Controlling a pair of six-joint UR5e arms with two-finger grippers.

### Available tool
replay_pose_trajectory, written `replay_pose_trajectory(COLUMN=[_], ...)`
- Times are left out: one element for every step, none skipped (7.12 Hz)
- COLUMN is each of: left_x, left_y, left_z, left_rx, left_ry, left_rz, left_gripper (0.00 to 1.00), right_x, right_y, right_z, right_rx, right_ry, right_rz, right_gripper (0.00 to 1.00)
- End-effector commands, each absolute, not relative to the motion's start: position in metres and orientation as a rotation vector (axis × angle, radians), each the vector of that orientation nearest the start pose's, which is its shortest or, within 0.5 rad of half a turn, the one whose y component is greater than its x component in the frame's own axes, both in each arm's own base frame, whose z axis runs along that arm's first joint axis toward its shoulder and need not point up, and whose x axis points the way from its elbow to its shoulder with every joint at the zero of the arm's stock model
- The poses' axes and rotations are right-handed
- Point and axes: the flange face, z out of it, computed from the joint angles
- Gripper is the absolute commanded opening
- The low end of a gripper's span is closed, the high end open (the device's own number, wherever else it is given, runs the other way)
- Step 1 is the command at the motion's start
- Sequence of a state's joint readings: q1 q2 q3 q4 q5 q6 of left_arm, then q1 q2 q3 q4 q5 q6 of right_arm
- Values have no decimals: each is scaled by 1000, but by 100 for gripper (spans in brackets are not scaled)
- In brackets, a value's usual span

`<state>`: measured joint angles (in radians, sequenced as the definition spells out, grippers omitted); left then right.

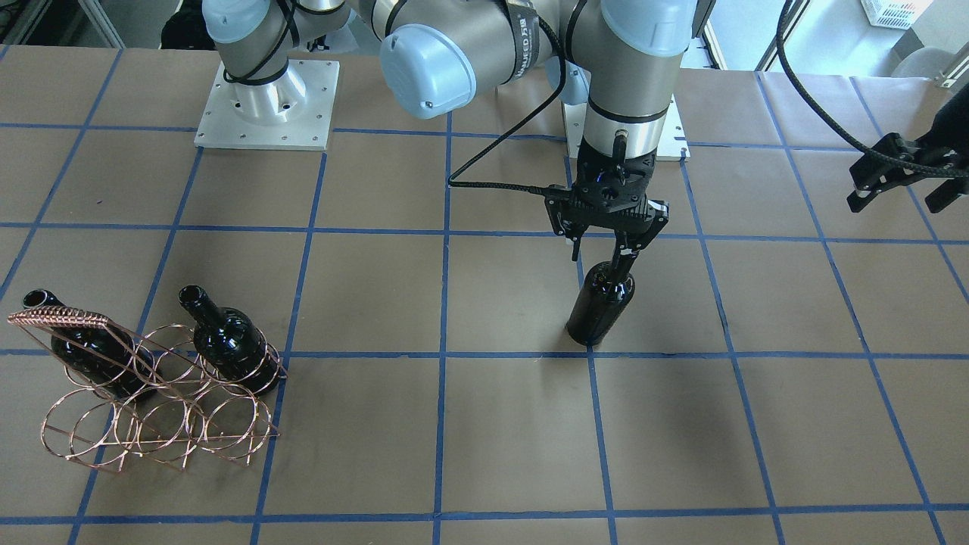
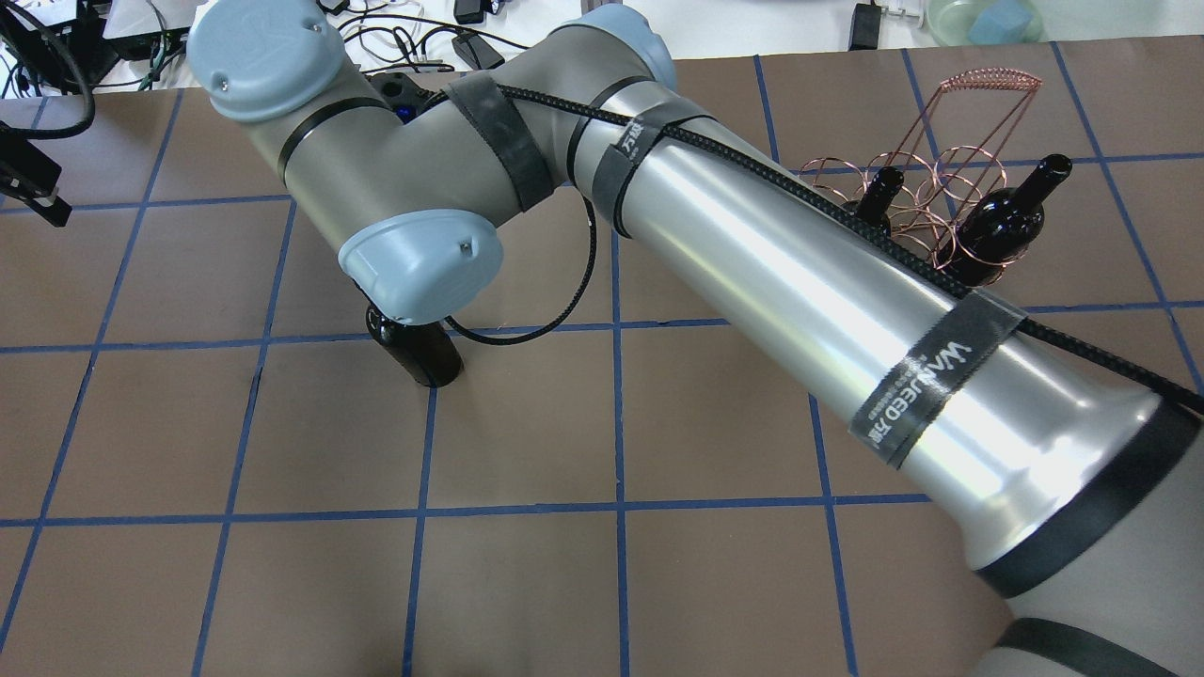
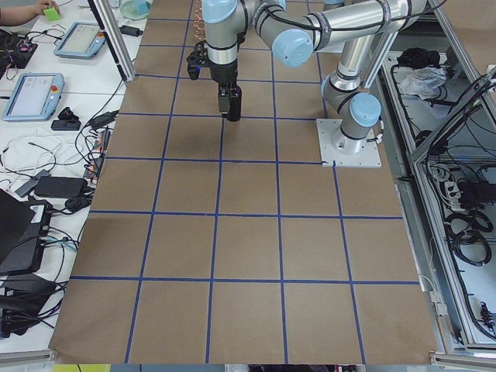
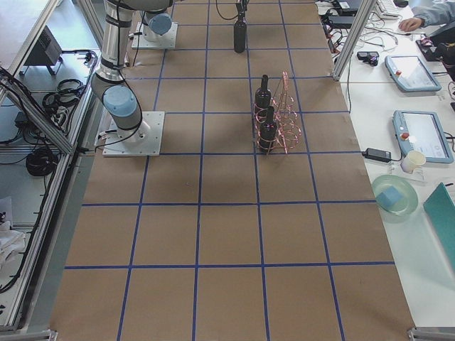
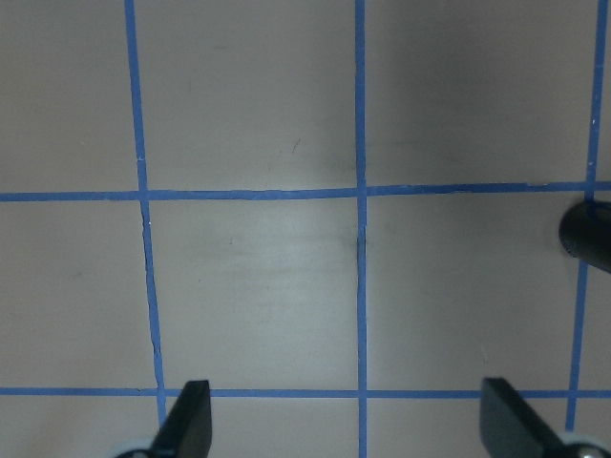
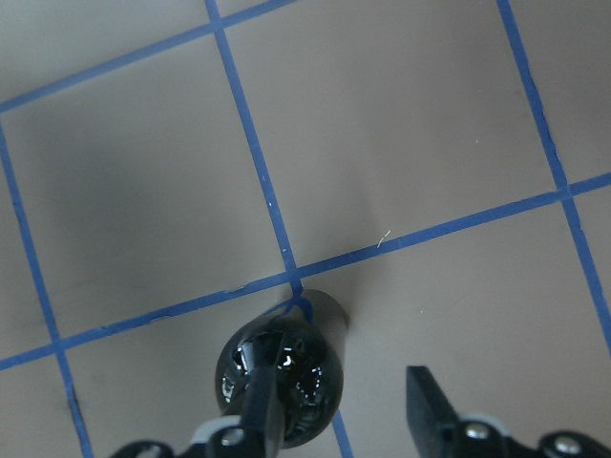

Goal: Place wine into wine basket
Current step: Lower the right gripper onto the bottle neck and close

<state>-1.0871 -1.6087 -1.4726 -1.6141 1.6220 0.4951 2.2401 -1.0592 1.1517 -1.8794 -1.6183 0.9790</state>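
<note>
Two bottles (image 1: 227, 344) already in the basket (image 1: 159, 428); third bottle (image 1: 600, 306) stands just beneath my right gripper (image 1: 602, 256) (jaws apart, gripping nothing), awaiting pickup and loading.

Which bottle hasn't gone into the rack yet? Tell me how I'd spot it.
Find the copper wire wine basket on the brown gridded table; one dark bottle and another already sit in its rings. The wine stands upright by itself, well apart from the basket, on a blue tape crossing, directly under the right gripper. It's the only bottle outside the basket.
</note>
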Motion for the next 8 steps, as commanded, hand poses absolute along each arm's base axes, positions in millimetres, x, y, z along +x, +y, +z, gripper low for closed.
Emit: replay_pose_trajectory(left_x=[116, 114, 108, 99, 99, 100, 99, 98], left_y=[-510, -510, -511, -514, -514, -515, -513, -512], left_z=[516, 516, 517, 516, 516, 513, 504, 503], left_rx=[30, 28, 37, 54, 57, 55, 53, 57], left_ry=[3087, 3091, 3099, 3116, 3116, 3120, 3127, 3125], left_rz=[9, 3, -7, -20, -20, -11, 8, 10], left_gripper=[100, 100, 100, 100, 100, 100, 100, 100], right_x=[548, 551, 561, 570, 575, 574, 575, 580], right_y=[-485, -486, -484, -483, -486, -486, -485, -484], right_z=[452, 448, 432, 420, 408, 402, 391, 376], right_rx=[590, 609, 612, 596, 594, 570, 548, 539], right_ry=[2877, 2867, 2882, 2893, 2898, 2915, 2938, 2958], right_rz=[-303, -301, -280, -273, -265, -257, -238, -218], right_gripper=[97, 95, 94, 90, 90, 90, 90, 90])
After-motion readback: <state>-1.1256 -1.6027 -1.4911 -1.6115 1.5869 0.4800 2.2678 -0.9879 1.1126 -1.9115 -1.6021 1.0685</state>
